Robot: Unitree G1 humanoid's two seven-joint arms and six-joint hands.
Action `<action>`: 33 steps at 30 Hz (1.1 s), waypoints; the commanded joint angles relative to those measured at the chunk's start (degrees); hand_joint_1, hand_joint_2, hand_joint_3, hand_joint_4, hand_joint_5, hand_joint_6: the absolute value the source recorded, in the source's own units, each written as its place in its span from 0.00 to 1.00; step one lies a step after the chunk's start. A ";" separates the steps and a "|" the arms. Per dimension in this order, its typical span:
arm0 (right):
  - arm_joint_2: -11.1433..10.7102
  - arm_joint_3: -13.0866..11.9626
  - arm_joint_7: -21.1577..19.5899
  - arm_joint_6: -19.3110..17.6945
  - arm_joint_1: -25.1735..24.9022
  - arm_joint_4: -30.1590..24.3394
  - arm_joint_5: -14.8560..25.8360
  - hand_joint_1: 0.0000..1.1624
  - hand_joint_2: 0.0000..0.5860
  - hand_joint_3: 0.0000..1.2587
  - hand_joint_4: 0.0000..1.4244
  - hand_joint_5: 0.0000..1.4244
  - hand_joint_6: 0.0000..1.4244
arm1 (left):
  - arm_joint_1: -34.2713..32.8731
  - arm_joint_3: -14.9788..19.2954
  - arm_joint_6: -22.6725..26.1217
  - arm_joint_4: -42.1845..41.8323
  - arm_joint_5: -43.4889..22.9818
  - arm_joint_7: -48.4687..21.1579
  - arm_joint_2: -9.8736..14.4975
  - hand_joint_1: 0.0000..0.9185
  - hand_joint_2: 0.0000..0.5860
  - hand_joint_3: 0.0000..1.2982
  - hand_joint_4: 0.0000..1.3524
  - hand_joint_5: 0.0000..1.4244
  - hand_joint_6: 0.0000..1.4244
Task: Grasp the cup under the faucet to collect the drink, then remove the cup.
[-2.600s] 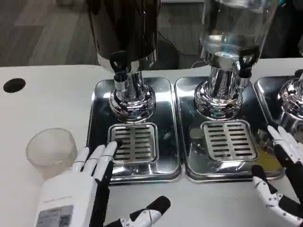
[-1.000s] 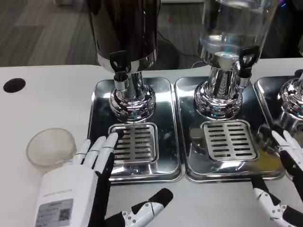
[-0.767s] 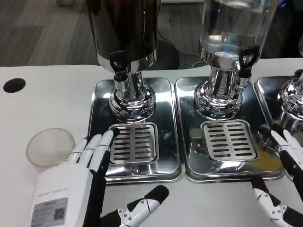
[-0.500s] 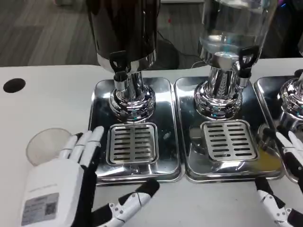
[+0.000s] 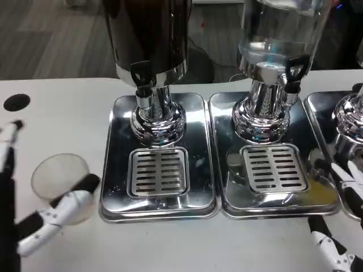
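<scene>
- I am seeing the cup (image 5: 59, 178) standing upright on the worktop (image 5: 62, 113), left of the dark dispenser's faucet (image 5: 143, 79).
- My left robot hand (image 5: 34, 204) is moving above and beside it, spread and holding nothing.
- The right robot hand (image 5: 340, 221), released, is sitting well apart.

Clear-tank dispenser (image 5: 278, 39) on the middle steel tray (image 5: 317, 198), dark round hole (image 5: 16, 102) in the table's left

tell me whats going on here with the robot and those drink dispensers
The robot's left hand is open above and beside a clear plastic cup on the white table, left of the dark dispenser's drip tray, the thumb above the cup, not touching it; it is not gripping yet. The cup is not yet under the faucet. The right hand waits, open, by the right-hand tray.
</scene>
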 commanded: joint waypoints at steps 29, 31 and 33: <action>-0.09 0.69 0.78 -6.45 4.78 0.94 1.38 0.38 0.72 0.12 0.02 0.00 0.00 | -19.85 -0.81 11.60 25.62 0.59 -2.65 9.93 0.20 0.09 0.06 0.06 0.25 0.46; -0.18 0.65 0.87 -6.41 4.53 1.05 1.56 0.38 0.72 0.12 0.02 0.00 0.00 | -20.35 -1.84 12.04 25.83 1.22 -2.64 10.29 0.23 0.09 0.04 0.05 0.25 0.47; -0.29 0.52 0.98 -6.37 4.30 1.19 1.80 0.38 0.73 0.13 0.03 0.00 0.00 | -20.75 -2.64 12.33 26.02 1.78 -2.80 10.54 0.24 0.09 0.04 0.04 0.25 0.48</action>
